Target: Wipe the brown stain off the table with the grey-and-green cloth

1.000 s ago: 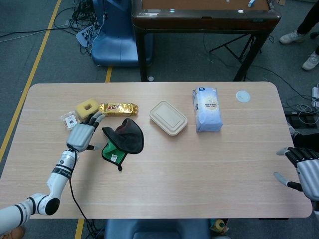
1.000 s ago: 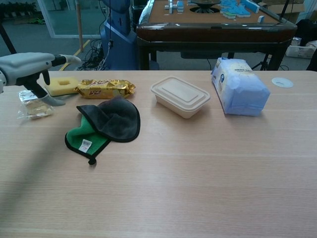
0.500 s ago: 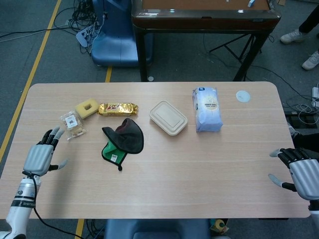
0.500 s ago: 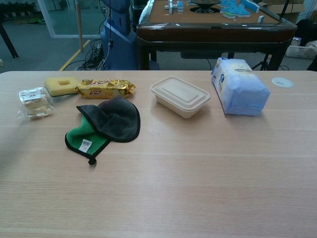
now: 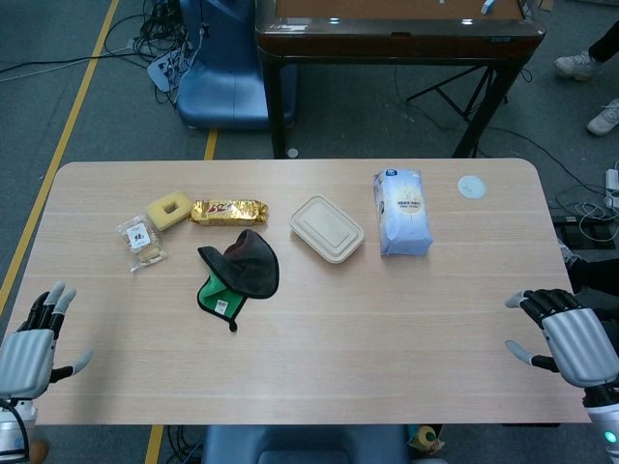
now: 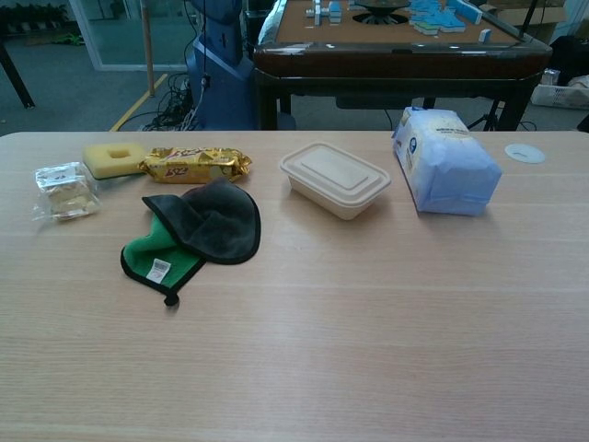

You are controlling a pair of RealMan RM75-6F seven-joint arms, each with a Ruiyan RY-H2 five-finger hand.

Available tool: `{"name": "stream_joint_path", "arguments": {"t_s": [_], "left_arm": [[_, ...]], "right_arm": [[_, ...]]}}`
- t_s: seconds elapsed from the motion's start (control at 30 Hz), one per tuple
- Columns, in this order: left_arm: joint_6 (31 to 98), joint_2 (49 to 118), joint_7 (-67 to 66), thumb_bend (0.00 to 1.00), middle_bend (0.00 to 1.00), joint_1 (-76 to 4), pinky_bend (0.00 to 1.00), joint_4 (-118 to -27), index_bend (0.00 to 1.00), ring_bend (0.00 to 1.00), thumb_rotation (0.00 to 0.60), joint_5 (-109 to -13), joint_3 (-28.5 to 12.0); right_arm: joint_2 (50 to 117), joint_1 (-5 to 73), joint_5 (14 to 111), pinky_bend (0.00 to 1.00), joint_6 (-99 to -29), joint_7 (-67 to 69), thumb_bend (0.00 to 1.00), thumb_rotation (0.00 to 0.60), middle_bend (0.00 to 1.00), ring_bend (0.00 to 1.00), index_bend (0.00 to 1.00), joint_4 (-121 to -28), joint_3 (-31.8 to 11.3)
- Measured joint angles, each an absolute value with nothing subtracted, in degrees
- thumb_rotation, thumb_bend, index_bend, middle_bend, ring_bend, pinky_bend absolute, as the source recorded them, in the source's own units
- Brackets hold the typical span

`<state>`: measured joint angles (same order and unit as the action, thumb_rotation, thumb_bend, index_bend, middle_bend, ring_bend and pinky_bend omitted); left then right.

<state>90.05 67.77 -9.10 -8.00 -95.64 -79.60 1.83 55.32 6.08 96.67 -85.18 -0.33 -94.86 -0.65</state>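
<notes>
While both hands hang spread and empty at the table's near corners, left hand (image 5: 26,360), right hand (image 5: 569,343), the cloth (image 5: 240,275) lies left of centre, long axis diagonal, green end nearest. Chest view: lidded container (image 6: 335,179) closed, contents hidden.

The head view looks steeply down from above the near edge of the table (image 5: 387,348), taking in the whole tabletop, the floor beyond it and, at the far edge of the frame, a dark second table (image 5: 397,39). The chest view sits much lower and closer, looking down across the tabletop (image 6: 368,350) at a slant, so the near surface fills the lower frame and the second table (image 6: 396,55) rises behind. Both face the same way, away from the robot. Both show the cloth (image 5: 240,275) (image 6: 198,230), lidded box (image 5: 327,229) (image 6: 335,179) and blue bag (image 5: 401,213) (image 6: 445,161); only the head view reaches the table's near corners.
</notes>
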Motion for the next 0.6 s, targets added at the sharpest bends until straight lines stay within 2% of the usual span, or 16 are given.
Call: {"name": "stream_joint_path", "arguments": {"t_s": [0.6], "left_arm": [[91.0,68.4,-9.4,0.17,0.0,-4.3,0.34,-96.3,0.07,0.04,0.6,-81.3,0.9]], "right_arm": [[56.1,6.9,96.8,0.29,-84.6,0.1,0.25,0.6,0.36,0.31,0.37,-94.1,-0.4]]}}
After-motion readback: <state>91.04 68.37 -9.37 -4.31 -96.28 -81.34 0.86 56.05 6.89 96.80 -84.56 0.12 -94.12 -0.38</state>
